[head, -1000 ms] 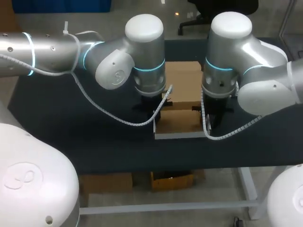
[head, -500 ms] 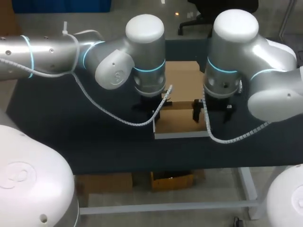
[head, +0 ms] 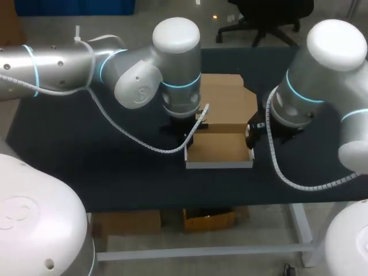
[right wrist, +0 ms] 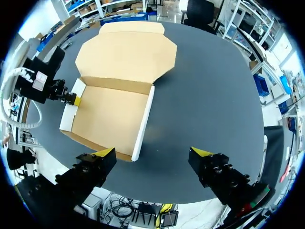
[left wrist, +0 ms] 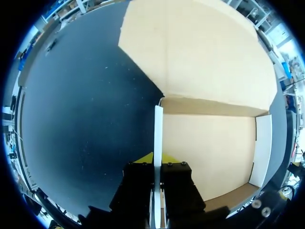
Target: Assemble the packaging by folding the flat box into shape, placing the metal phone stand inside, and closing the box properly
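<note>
The cardboard box lies mid-table as a shallow tray, its lid flat on the table behind it. My left gripper is shut on the tray's upright left wall; in the head view it is at the tray's left rear corner. The right gripper is open and empty, hanging above the table beside the tray's right wall; from overhead it is just right of the tray. The right wrist view also shows the left gripper on the tray's far wall. A small metal thing, most likely the phone stand, lies at the table's far left.
The dark table has bare surface left of the box and along the front edge. The right arm's white elbow rises over the table's right side.
The right gripper has opened, let go of the tray's right wall and drawn back to the right. The left gripper has kept its hold on the left wall.
</note>
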`<state>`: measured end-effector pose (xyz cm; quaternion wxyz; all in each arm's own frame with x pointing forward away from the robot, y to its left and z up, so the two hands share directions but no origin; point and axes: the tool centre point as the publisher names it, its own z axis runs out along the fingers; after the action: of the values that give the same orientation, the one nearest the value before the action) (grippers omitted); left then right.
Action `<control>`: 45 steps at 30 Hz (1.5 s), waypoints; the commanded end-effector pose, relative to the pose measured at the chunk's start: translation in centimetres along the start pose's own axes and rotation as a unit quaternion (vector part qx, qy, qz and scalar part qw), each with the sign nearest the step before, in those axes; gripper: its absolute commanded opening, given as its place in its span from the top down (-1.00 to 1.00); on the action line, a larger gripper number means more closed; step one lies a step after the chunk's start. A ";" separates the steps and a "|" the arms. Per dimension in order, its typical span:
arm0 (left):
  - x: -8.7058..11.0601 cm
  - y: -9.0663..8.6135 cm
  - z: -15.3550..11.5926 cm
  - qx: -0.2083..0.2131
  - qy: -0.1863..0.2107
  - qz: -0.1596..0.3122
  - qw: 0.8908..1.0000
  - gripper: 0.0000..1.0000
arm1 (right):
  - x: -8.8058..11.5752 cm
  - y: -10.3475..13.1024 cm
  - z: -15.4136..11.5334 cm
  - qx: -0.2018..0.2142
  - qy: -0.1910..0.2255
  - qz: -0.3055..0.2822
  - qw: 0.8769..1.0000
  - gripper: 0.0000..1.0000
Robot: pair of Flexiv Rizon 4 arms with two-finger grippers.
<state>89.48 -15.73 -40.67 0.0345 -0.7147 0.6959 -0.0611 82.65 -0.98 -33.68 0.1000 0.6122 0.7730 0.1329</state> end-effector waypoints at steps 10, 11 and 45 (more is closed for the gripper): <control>-0.3 -0.1 0.0 0.000 -0.006 0.001 1.000 1.00 | -3.2 -2.3 -3.8 -0.160 0.122 -0.072 0.977 -1.00; -0.3 -0.1 -0.1 0.000 -0.006 0.001 1.000 1.00 | -3.2 -2.3 -3.8 -0.160 0.122 -0.072 0.977 -1.00; -1.2 -0.3 0.1 -0.017 -0.001 0.002 1.000 1.00 | -8.1 -5.3 -9.2 -0.149 0.282 -0.242 0.916 -1.00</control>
<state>89.70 -14.45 -40.78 0.0224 -0.7146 0.6974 -0.0502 80.23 -8.58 -30.46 0.1298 0.3808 0.8564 0.3237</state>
